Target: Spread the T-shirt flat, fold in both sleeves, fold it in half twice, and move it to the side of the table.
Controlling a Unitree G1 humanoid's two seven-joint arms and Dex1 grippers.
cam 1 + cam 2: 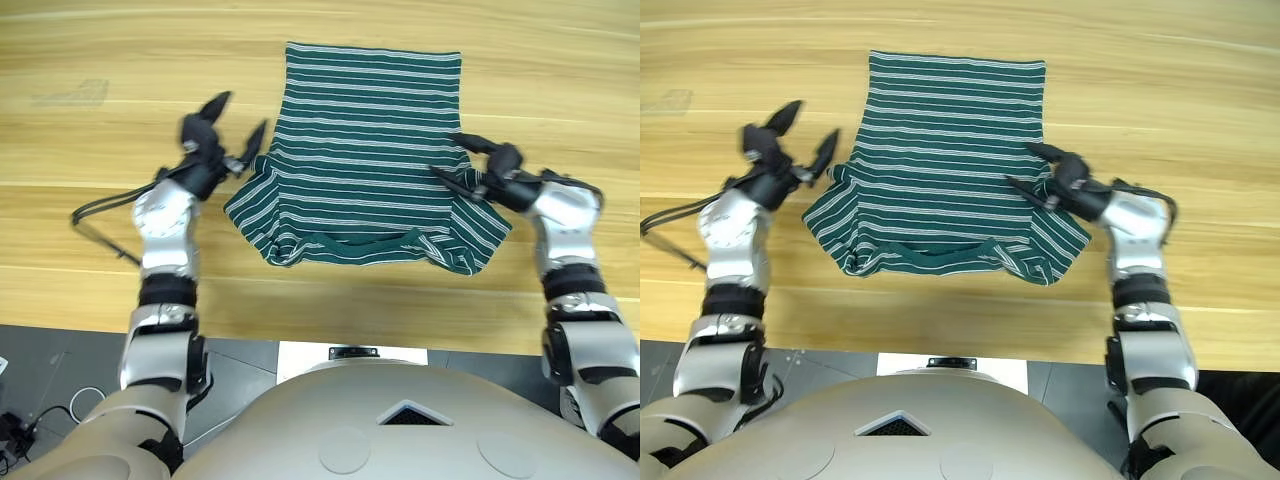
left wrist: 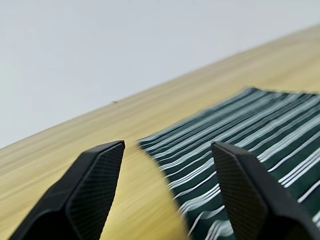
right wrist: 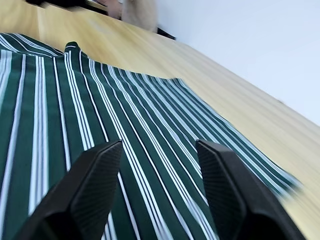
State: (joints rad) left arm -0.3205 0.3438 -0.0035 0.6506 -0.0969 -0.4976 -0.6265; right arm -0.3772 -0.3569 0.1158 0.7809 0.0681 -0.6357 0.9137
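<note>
Two open grippers flank the green striped T-shirt (image 1: 365, 130), which lies flat in the middle of the wooden table (image 1: 100, 60), collar toward the robot. The left gripper (image 1: 245, 111) hangs beside the left sleeve and the right gripper (image 1: 441, 153) over the right sleeve, both wide apart and holding nothing.
</note>
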